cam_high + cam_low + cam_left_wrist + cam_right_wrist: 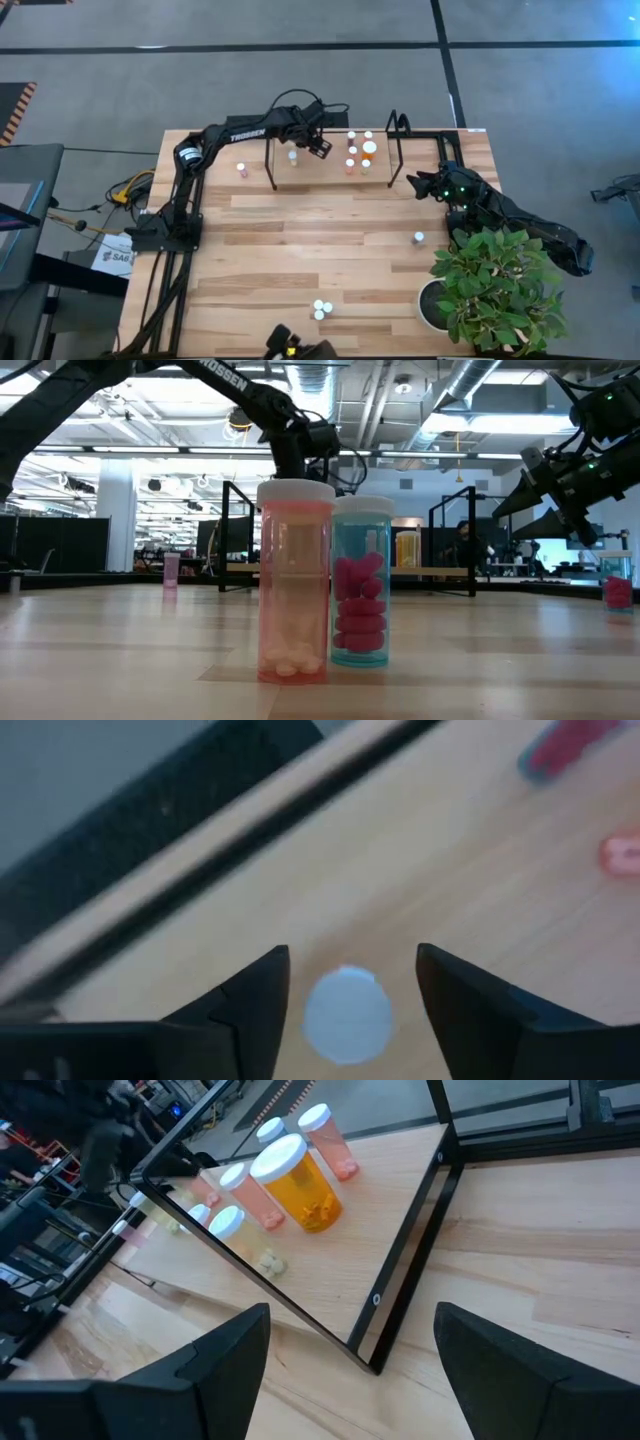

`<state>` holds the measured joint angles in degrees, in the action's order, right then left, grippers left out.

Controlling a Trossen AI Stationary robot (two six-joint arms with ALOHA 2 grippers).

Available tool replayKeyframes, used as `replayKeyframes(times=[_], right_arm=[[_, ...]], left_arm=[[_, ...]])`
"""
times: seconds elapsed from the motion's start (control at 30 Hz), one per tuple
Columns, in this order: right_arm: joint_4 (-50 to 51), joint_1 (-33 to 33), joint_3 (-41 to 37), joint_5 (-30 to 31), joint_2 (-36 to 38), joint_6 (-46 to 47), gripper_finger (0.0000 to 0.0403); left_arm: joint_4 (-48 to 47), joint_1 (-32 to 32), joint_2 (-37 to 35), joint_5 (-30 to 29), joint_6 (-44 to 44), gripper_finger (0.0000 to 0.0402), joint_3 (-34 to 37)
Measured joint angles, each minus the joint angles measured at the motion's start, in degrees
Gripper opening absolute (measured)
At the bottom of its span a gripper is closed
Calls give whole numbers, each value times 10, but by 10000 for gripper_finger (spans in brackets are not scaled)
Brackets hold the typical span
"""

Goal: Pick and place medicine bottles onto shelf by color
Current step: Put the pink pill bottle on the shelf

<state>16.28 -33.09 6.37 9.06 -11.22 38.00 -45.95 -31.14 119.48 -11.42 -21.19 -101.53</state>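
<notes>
Bottles up close: three white caps [320,309] close together at the table's [260,250] near edge, one lone cap [418,238] right of centre. Farther back, right gripper [415,183] hangs by the shelf's [330,170] right end, jaws wide and empty. On the shelf, left gripper [350,982] sits over one bottle [347,1014], fingers parted clear of its cap; a cluster [360,150] stands to the right
</notes>
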Motion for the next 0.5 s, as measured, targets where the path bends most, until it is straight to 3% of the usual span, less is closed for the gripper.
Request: replayKeyframes(times=[0.2,0.5], right_arm=[[0,0,0,0,0,0,305],[0,0,0,0,0,0,305]], left_arm=[[-74,3,0,-20,17,234,-88],[-304,11,-1,-20,4,237,-263]])
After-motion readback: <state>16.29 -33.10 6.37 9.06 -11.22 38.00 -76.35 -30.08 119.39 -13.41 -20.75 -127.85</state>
